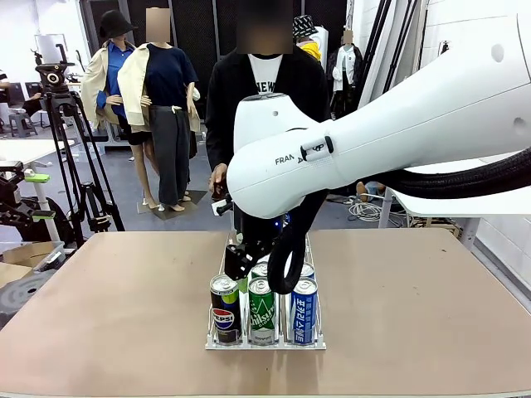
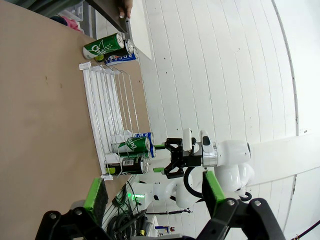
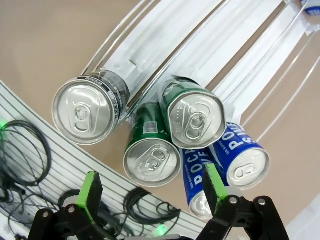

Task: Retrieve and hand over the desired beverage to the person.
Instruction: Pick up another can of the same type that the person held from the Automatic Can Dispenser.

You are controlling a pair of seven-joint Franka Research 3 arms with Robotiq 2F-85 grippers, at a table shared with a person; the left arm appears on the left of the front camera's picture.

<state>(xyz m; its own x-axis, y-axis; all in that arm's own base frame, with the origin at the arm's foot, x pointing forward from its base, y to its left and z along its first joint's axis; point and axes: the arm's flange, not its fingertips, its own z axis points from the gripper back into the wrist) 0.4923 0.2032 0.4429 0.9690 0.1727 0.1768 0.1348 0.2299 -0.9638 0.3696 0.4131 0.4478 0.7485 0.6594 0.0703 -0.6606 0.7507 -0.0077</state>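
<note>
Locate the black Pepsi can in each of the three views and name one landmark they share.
Front view: Pepsi can, lower centre, at the rack's front-left corner.
Left wrist view: the can is lowest of three, bottom centre.
Right wrist view: the can is upper left, silver top facing the camera.
Shared landmark: the white wire rack.
</note>
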